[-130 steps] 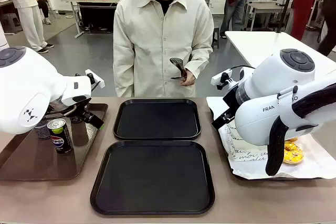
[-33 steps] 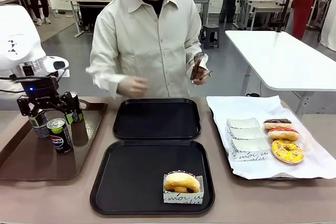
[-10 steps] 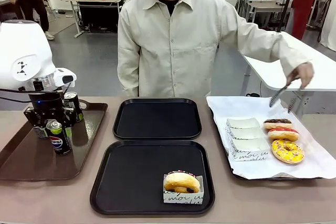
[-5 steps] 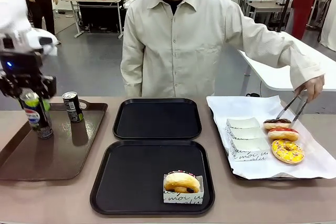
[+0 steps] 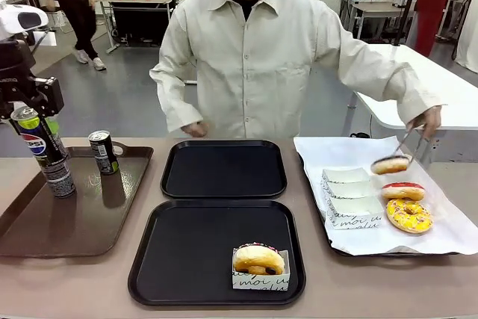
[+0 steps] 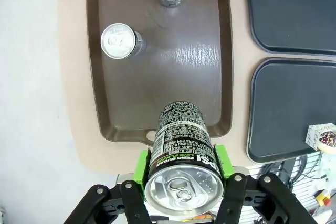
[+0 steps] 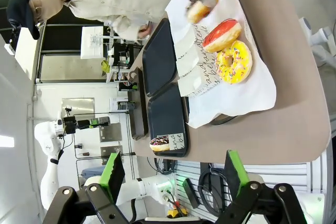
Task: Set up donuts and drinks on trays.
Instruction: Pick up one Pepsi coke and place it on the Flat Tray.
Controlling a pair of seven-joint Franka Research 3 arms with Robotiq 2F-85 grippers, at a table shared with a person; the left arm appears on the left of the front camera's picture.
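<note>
The left gripper [image 6: 181,163], jaws pinching the Pepsi can [image 5: 33,140], has lifted it clear of the brown tray [image 5: 89,222], where two grey cans [image 5: 102,152] stay near the far edge. The person's tongs [image 5: 409,140] now raise a chocolate donut [image 5: 391,163] off the white paper [image 5: 448,237] (so a drink and a second donut are likely on their way). The right gripper [image 7: 175,174] hangs spread, empty. The can is slick aluminium. The black trays [image 5: 194,259] are matte and raised-rimmed, and the boxed donut [image 5: 259,261] sits in the near one's front right corner.
</note>
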